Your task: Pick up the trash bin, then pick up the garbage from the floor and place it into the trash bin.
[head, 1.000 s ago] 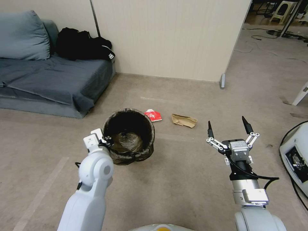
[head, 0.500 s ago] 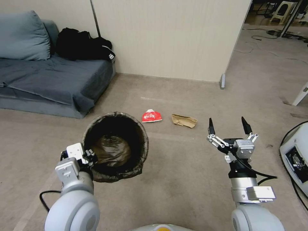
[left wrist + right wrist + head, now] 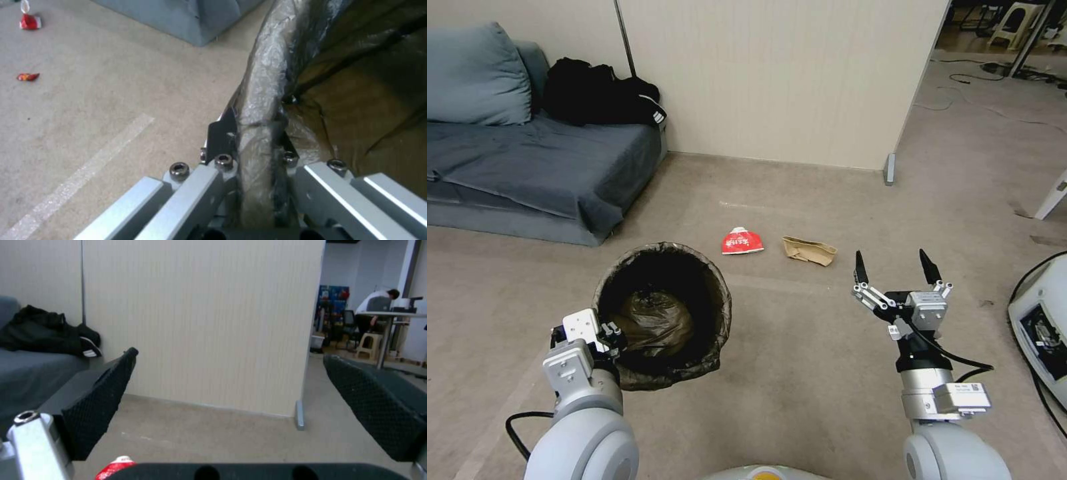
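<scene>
The trash bin (image 3: 662, 313) hangs at the robot's front left, lined with its dark bag, tilted slightly so its mouth faces up and toward the camera. The left gripper (image 3: 612, 335) pinches the near rim; in the left wrist view the fingers (image 3: 221, 133) sit on either side of the bag-wrapped rim (image 3: 262, 100), pressed against it. Compared with half a second ago the bin sits a little lower and nearer, and a second ago it was further out, beside the red wrapper.

The red wrapper (image 3: 742, 241) and the brown cardboard scrap (image 3: 809, 250) lie on the carpet beyond the bin, near each other but apart. Two small red bits (image 3: 27, 77) show in the left wrist view, probably more wrappers.

The right gripper (image 3: 893, 269) hovers at front right, fingers spread wide, shifted slightly left since before.
</scene>
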`<state>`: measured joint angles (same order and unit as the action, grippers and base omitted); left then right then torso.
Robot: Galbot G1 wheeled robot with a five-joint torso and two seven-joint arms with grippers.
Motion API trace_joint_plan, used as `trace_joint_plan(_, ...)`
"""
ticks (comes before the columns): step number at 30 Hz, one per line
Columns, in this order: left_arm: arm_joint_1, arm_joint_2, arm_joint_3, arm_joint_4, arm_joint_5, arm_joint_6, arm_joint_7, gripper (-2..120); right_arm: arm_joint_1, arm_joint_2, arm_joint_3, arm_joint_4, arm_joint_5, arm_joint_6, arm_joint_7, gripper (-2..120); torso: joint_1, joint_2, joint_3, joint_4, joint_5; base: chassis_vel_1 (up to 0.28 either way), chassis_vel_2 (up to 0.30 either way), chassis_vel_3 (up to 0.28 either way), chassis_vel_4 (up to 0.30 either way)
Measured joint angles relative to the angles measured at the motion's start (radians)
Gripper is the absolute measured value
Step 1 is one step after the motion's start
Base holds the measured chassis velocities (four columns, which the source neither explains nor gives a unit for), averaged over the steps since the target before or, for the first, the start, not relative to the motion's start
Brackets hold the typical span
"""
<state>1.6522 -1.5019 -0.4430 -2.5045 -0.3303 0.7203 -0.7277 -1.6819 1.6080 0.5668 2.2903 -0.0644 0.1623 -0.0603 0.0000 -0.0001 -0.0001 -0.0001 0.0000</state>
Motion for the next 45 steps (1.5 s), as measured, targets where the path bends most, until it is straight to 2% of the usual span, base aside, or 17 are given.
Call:
trace_joint_plan(8, 0.0, 0.002, 0.0, 0.002, -0.045, 0.014, -0.036, 0, -0.001, 0.0, -0.002, -0.002, -0.012, 0.004, -0.013, 100, 0.0, 0.0, 0.0, 0.0001, 0.0, -0.051, 0.059, 0.053, -0.044)
trace_joint_plan(26, -0.007, -0.003, 0.001, 0.004, -0.048, 0.015, -0.04, 0, 0.007, 0.0, 0.0, -0.014, -0.032, 0.022, -0.017, 100, 0.0, 0.0, 0.0, 0.0001, 0.0001, -0.186, 0.188, 0.179, -0.184)
trace_joint_plan(39, -0.013, -0.005, 0.001, 0.004, -0.046, 0.016, -0.038, 0, 0.061, -0.001, 0.002, -0.052, -0.014, 0.056, -0.036, 100, 0.0, 0.0, 0.0, 0.0, 0.0, -0.023, 0.021, 0.023, -0.021)
trace_joint_plan(45, -0.016, 0.005, -0.006, 0.004, -0.065, 0.016, -0.038, 0, 0.139, -0.089, 0.002, -0.109, 0.014, 0.063, -0.033, 100, 0.0, 0.0, 0.0, 0.0002, 0.0001, 0.0, 0.0, 0.0, 0.0)
